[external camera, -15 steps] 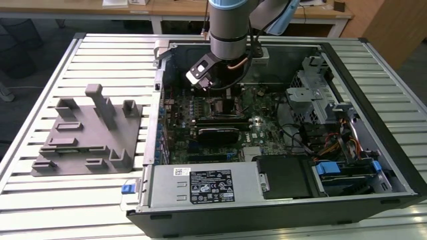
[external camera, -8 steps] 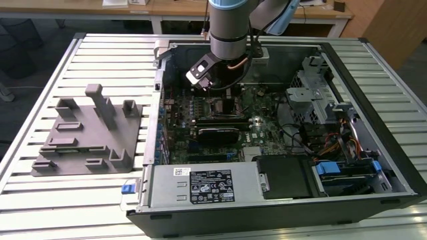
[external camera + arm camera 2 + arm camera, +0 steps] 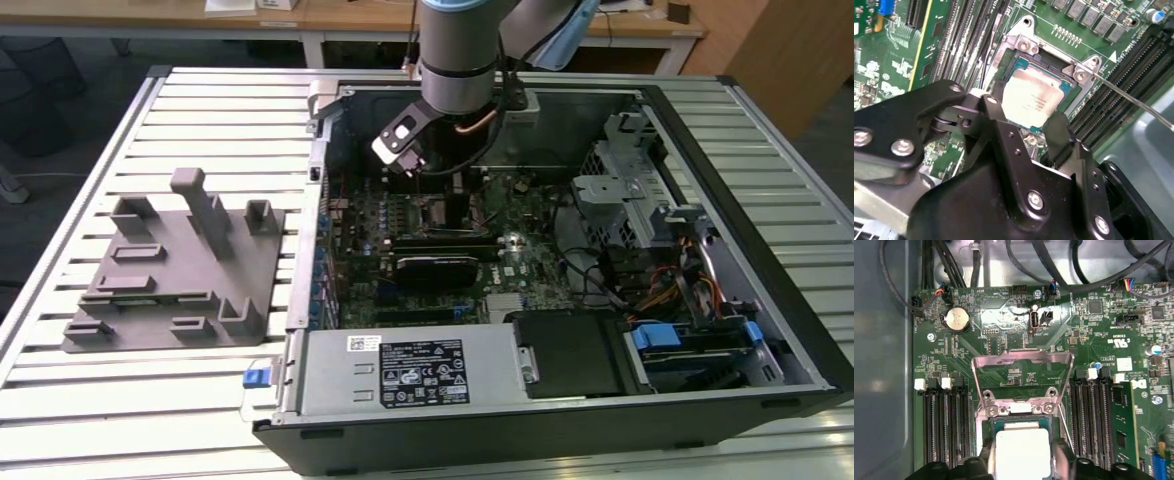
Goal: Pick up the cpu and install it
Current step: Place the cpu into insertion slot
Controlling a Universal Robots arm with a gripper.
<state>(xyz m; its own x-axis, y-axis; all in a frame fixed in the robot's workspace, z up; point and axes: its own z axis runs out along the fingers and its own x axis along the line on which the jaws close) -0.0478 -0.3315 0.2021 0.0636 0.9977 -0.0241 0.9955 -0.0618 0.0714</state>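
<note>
Straddling the socket [image 3: 1024,42] on the motherboard, the hand [image 3: 1029,122] has its fingers [image 3: 999,117] part open, with the cpu [image 3: 1034,97] between them and a pad at either edge. The pickup is done. The grey holder block [image 3: 174,270] sits out on the bench [image 3: 80,400], apart from the computer case [image 3: 534,440], and the chip is at the socket, square to its frame. Whether it has bottomed fully in the recess or hangs just above is hard to judge from these angles; it looks level and very close.

The install is not finished. The load plate [image 3: 1021,359] stands raised behind the socket and the thin lever [image 3: 1134,100] juts free beside it, so nothing clamps the chip yet.

Room is tight. Memory slots [image 3: 944,430] flank the socket on both sides, just beside the fingers, and the raised plate stands near the chip's far edge. Above the board the case is open, so I judge straight up to be the clear path.
</note>
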